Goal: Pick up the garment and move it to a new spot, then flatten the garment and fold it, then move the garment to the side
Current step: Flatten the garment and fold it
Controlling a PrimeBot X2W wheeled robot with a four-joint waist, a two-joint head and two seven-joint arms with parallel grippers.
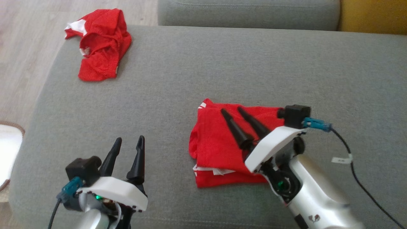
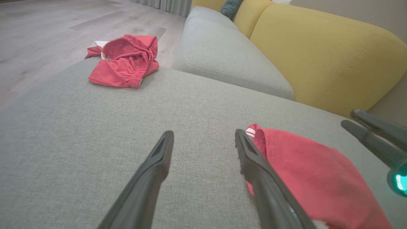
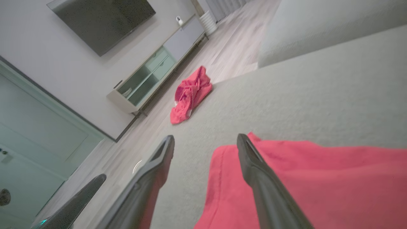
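Sofa (image 1: 222,63): the folded garment (image 1: 216,143) lies right of centre, with a crumpled red cloth (image 1: 101,47) well apart at its 10 o'clock. Your right gripper (image 1: 232,109) hovers over the garment, fingers pointing 11 o'clock, jaws apart, empty. The left gripper (image 1: 130,138) is at the garment's 8 o'clock, spread wide, empty. The fold is roughly square with no clear long axis. Right arm is nearer for the side move.
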